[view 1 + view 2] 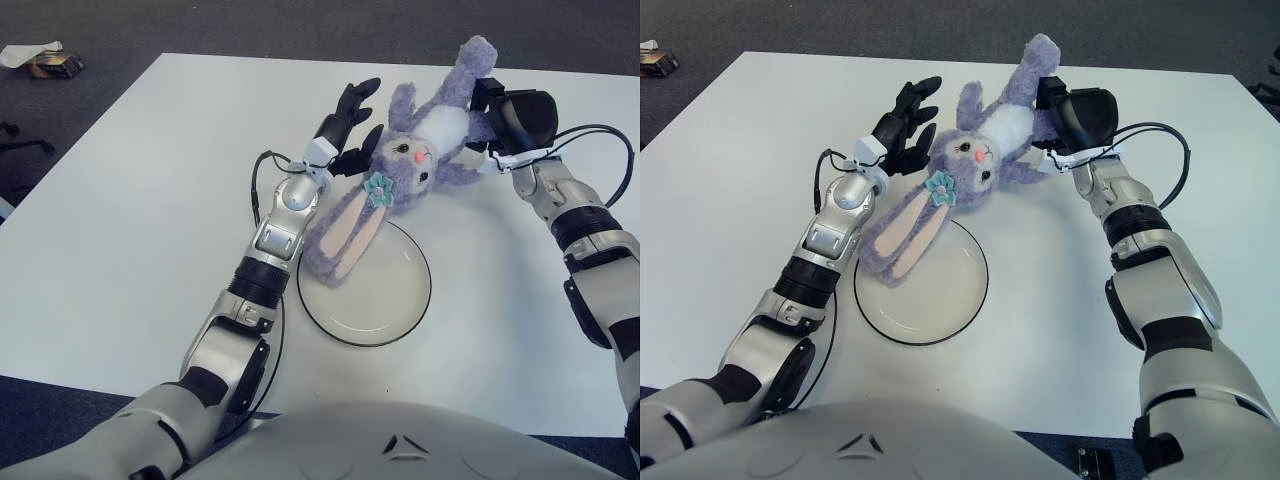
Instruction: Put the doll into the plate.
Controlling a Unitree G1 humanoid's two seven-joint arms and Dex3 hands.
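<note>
Right hand [508, 112] clamped on leg of purple doll [405, 165], at 1 o'clock from plate [385, 312]. Doll head-down, long ears draping over plate's rim at 10 o'clock. Left hand [345, 125] at doll's 9 o'clock, fingers spread wide, holding nothing. White table [130, 200] underneath.

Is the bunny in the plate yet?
Not yet. The right hand has the bunny lifted by one leg, ears drooping onto the plate's rim. The left hand is open beside its head. Left to do: lower it into the plate and let go.
</note>
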